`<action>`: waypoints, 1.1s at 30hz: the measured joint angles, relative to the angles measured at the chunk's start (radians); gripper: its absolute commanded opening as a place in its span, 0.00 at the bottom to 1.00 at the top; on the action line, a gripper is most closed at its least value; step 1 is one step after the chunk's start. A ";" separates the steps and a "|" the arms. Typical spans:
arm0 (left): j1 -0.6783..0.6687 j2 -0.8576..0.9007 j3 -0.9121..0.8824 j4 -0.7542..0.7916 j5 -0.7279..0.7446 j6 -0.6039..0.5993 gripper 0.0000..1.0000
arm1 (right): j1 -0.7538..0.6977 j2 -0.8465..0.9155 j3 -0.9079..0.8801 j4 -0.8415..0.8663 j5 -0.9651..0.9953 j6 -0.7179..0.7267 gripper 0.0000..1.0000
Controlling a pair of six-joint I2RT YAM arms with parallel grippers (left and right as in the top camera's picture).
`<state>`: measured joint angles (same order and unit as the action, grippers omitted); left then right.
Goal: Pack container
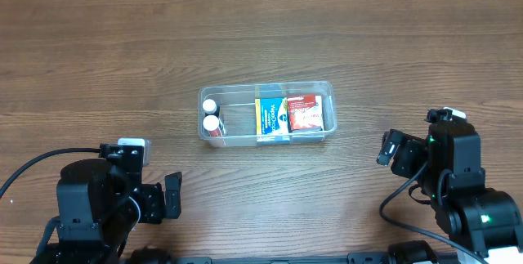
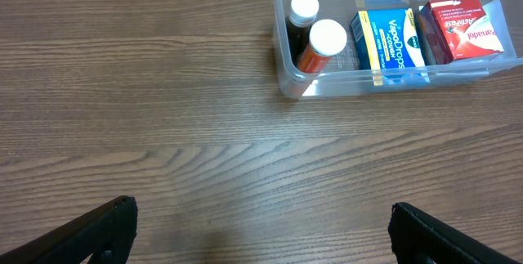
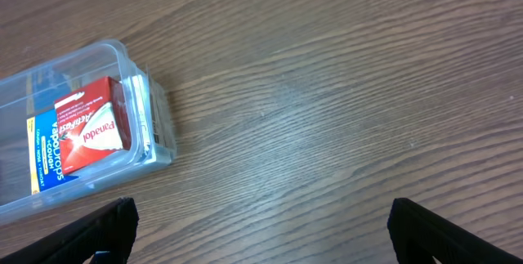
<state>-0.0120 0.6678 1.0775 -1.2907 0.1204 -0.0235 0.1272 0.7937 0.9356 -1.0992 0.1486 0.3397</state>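
— Where's the container [image 1: 239, 120] sitting?

— Out in the middle of the wooden tabletop [image 1: 122, 43]. Its long side faces the two arms, and it's roughly between them and a bit ahead of both.

— Anything inside?

— Yes. At its left end two bottles stand caps up, just beside each other. A dark bottle [image 2: 305, 7] is at the back and an orange-labelled bottle [image 2: 328, 35] is nearer the arms. Then there's a bare stretch of floor, then a blue and yellow box [image 2: 391, 40] printed VapoDrops. Hard against that, at the right end, is a red box [image 2: 462, 29] printed Panadol.

— And the left tool [image 2: 261, 243]?

— Spread wide, with nothing between its fingers [image 2: 102, 231]. It's over bare wood, well apart from the container's near left corner.

— The right tool [image 3: 261, 243]?

— Much the same: gaping wide and holding nothing. It's off to the right of the container and well apart from it. Its own camera catches only the container's right end, with the two boxes in it.

— Is either tool touching anything?

— No, both are clear of the container and of everything in it.
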 measured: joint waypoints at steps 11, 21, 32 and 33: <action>0.000 0.000 -0.003 0.000 0.000 0.000 1.00 | 0.000 -0.291 -0.225 0.277 -0.086 -0.213 1.00; 0.000 0.000 -0.005 -0.002 0.000 0.000 1.00 | 0.000 -0.683 -0.686 0.832 -0.252 -0.447 1.00; 0.000 0.000 -0.005 -0.003 0.000 0.000 1.00 | 0.000 -0.780 -0.917 1.014 -0.353 -0.657 1.00; 0.000 0.000 -0.005 -0.002 0.000 0.000 1.00 | 0.000 -0.781 -0.917 1.020 -0.341 -0.657 1.00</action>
<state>-0.0120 0.6678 1.0721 -1.2930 0.1204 -0.0235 0.1272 0.0128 0.0185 -0.0788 -0.1928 -0.3176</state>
